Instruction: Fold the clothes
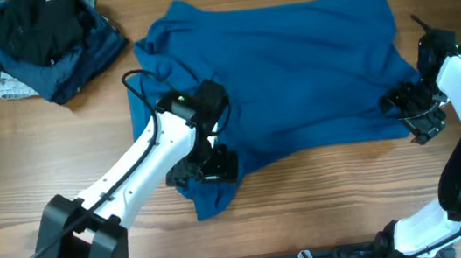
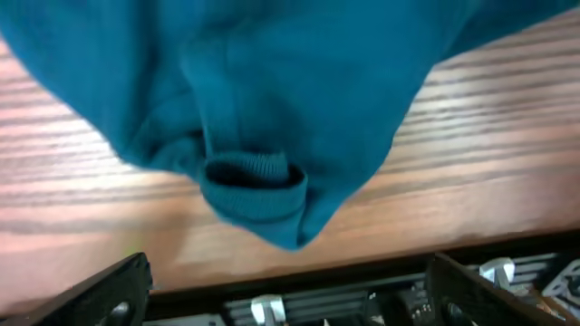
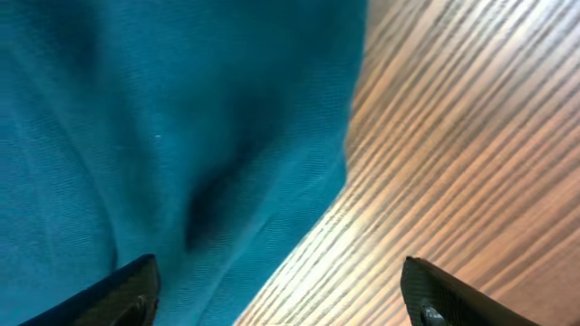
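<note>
Blue top (image 1: 294, 68) lies spread across the middle of the table (image 1: 327, 196), rumpled along its left side. The left gripper (image 1: 207, 165) hangs over the lower-left corner, fingers (image 2: 113, 290) spread wide with nothing between them. The ribbed sleeve cuff (image 2: 254, 186) lies just ahead of them, pointing at the table's front edge. Over on the right, the right gripper (image 1: 414, 113) sits at the top's lower-right hem, jaws parted too, holding nothing. Bare wood runs along the front, between the two arms. A pile of dark clothes (image 1: 43, 37) sits at the far left corner, well apart.
</note>
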{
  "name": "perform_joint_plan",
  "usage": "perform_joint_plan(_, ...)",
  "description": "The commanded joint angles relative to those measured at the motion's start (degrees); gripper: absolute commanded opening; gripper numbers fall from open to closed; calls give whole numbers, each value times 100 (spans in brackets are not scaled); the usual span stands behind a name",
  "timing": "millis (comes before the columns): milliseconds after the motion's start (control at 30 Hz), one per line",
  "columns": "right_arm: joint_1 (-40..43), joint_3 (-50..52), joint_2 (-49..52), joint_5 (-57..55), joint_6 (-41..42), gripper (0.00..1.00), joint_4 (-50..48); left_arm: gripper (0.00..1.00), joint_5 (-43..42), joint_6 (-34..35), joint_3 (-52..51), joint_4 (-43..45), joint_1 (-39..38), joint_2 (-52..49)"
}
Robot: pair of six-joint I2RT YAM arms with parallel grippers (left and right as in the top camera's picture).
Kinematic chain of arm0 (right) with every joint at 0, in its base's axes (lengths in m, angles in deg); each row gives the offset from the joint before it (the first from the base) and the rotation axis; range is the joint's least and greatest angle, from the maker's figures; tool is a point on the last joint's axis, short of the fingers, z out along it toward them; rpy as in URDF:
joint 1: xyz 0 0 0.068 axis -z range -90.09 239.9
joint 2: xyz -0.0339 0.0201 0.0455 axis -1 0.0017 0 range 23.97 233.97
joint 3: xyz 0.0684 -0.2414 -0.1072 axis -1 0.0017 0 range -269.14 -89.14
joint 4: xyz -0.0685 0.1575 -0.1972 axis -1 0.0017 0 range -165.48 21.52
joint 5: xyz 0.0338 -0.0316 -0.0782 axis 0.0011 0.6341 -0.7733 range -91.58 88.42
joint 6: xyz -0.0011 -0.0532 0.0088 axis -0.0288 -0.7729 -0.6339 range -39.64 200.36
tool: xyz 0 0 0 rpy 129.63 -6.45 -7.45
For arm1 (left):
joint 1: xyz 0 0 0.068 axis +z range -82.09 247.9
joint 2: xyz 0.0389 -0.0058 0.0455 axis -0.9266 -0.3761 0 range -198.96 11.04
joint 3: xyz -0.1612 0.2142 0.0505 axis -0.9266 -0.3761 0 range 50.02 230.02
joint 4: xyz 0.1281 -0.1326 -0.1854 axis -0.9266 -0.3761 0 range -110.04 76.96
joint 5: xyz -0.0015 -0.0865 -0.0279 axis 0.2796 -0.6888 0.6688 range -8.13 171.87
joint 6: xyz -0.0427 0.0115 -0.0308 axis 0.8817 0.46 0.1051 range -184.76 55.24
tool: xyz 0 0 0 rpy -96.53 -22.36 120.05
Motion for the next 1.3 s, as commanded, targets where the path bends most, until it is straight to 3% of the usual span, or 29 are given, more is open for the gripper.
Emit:
perform_joint_plan(0, 9, 42, -9, 87, -42, 86, -33, 96, -7, 50, -188, 348, -11, 24)
perform_joint_plan(267, 9, 42, -7, 85, -153, 86, -55, 95, -9, 52, -442, 575, -9, -457)
perform_joint_plan(400, 9, 42, -7, 83, -245, 86, -55, 89, -11, 55, -444, 697, -9, -671)
perform_joint_plan(500, 9, 42, -7, 85, -238, 86, -59, 71, -76, 52, -444, 748, -11, -802)
perform_joint_plan(600, 9, 42, -7, 85, -232, 86, -74, 42, -232, 55, -444, 789, -11, -866)
perform_joint_plan(633, 9, 42, -7, 83, -221, 86, -74, 29, -229, 55, -444, 787, -9, -866)
perform_joint_plan(667, 9, 42, -7, 61, -210, 85, -74, 7, -225, 55, -444, 785, -9, -866)
perform_joint_plan(700, 9, 42, -7, 35, -160, 84, -72, 4, -225, 55, -444, 772, -9, -866)
perform_joint_plan(867, 15, 44, -7, -129, 527, 84, 52, 4, -175, 79, -442, 518, 68, -796)
perform_joint_plan(1267, 13, 332, 59, -111, 525, 82, -608, 4, -162, 74, -442, 466, 636, 103)
